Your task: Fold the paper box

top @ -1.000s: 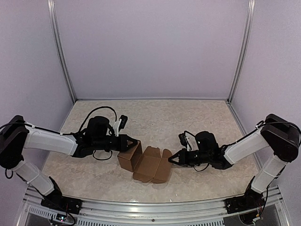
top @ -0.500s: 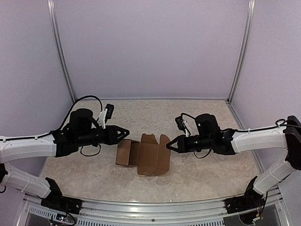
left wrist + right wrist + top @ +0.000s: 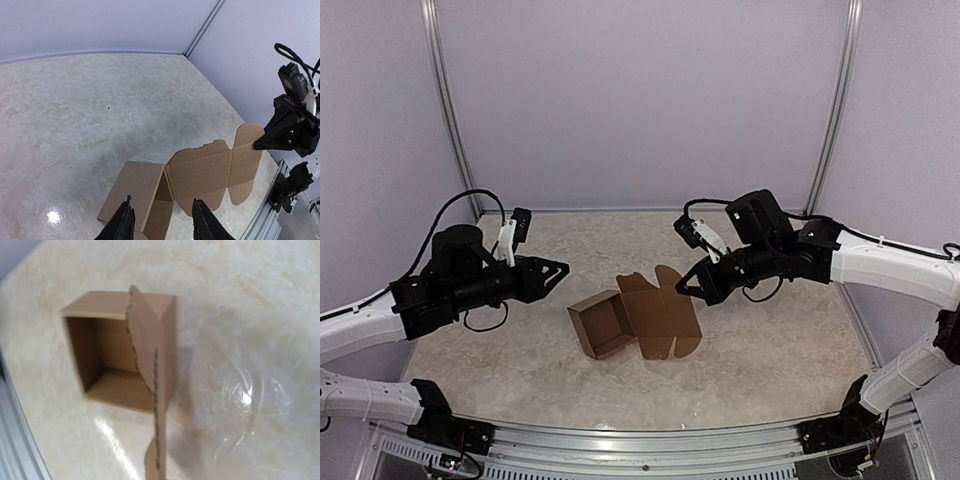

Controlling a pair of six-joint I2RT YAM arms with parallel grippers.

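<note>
Well, at the left we see the left arm reaching in over the table (image 3: 770, 350), its left gripper (image 3: 558, 270) hanging in the air to the left of the paper box (image 3: 603, 325) and clear of it. Its jaws are spread. In the left wrist view both fingertips (image 3: 126, 222) stand apart at the bottom edge, with nothing caught between them and the cardboard lying farther off below the gap.

Next we come to the box itself, plain brown cardboard near the middle of the table. Its left part is already a small square tray with upright walls, sitting on the marbled surface with its opening facing the front, and we can look into its bare interior. From the tray's right wall a wide lid panel (image 3: 660, 315) unfolds to the right, ending in rounded tabs with a notched edge along the far side.

Farther right, the right gripper (image 3: 684, 289) meets the outer end of that panel, beside one rounded tab. Its jaws are pressed together, pinching the edge of the panel. In the right wrist view we see the cardboard edge-on, running as a thin strip from the bottom middle up across the tray's right wall, with the tray's mouth turned toward the camera. Behind the gripper, the right arm stretches in from the right side, raised above the table.
</note>
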